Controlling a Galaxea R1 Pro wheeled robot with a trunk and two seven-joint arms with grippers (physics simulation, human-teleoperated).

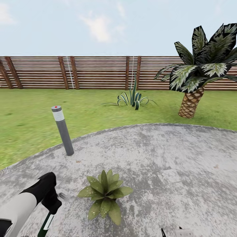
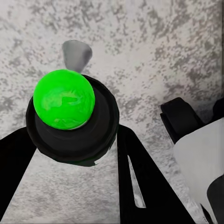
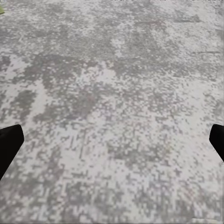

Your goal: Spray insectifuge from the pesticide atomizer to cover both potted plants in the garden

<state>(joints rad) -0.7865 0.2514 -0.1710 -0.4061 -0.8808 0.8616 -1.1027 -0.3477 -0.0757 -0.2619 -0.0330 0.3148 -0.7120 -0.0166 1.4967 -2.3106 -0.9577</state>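
I found the garden (image 1: 29,118) lawn running back to the wooden fence (image 1: 92,72), with a palm (image 1: 197,69) and a striped agave clump (image 1: 133,98) well beyond and to the right of my left gripper (image 1: 52,205). The round paved patio (image 1: 171,158) lay beneath both arms. A grey bollard lamp (image 1: 62,130) stood at the patio edge, ahead of the left gripper. One potted plant (image 1: 104,192), a green leaf rosette, sat on the paving just beside that gripper, toward the robot's right, apart from it. The left gripper was clamped on the pesticide atomizer (image 1: 46,225), its dark green body with white label hanging below the fingers; the left wrist view showed the bright green cap (image 2: 64,99) between the black fingers (image 2: 149,182). The right gripper (image 3: 112,140) stood wide apart over bare paving, holding nothing.
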